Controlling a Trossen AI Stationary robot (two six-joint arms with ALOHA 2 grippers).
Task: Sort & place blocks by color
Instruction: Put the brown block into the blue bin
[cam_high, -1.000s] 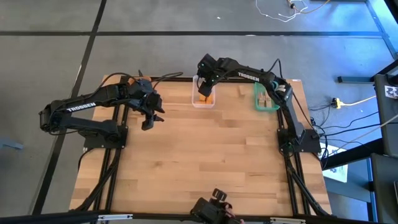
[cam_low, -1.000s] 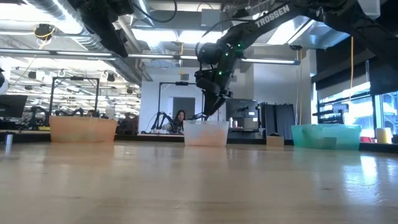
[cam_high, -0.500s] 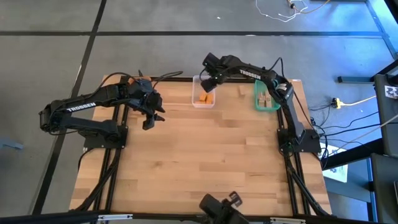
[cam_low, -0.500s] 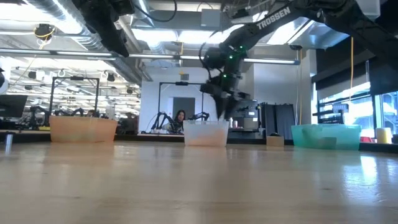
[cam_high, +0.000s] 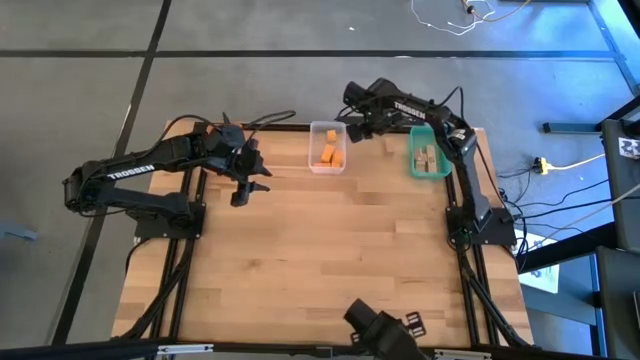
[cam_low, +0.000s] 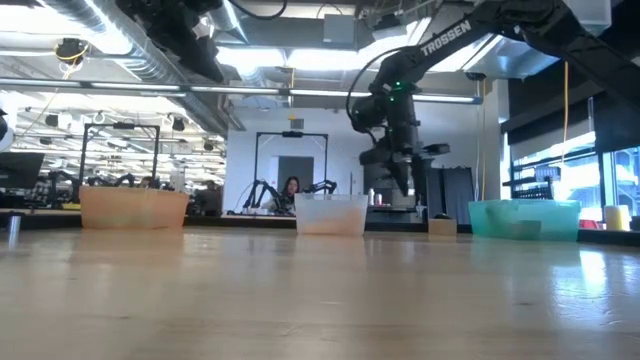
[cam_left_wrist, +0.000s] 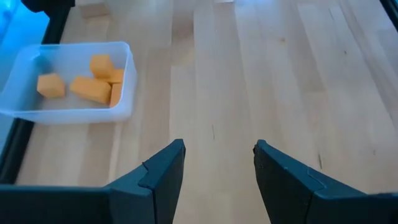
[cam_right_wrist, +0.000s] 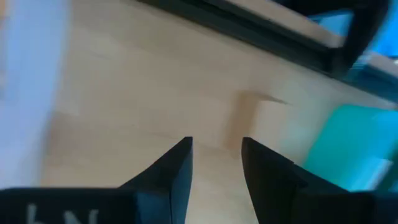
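Right gripper (cam_high: 368, 128): fingers apart, nothing between them, above the surface (cam_high: 320, 260).
Wood block (cam_high: 389, 146): just beside it, toward the teal bin (cam_high: 428, 173).
Orange blocks (cam_high: 328, 155): in clear bin (cam_high: 327, 166) on its other side.
Left gripper (cam_high: 244, 190): open, empty.

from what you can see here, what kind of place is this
Likely a robotics lab or workshop: two arms mounted at a wooden table, more rigs and frames in the room behind, exposed ceiling ducts and strip lights.
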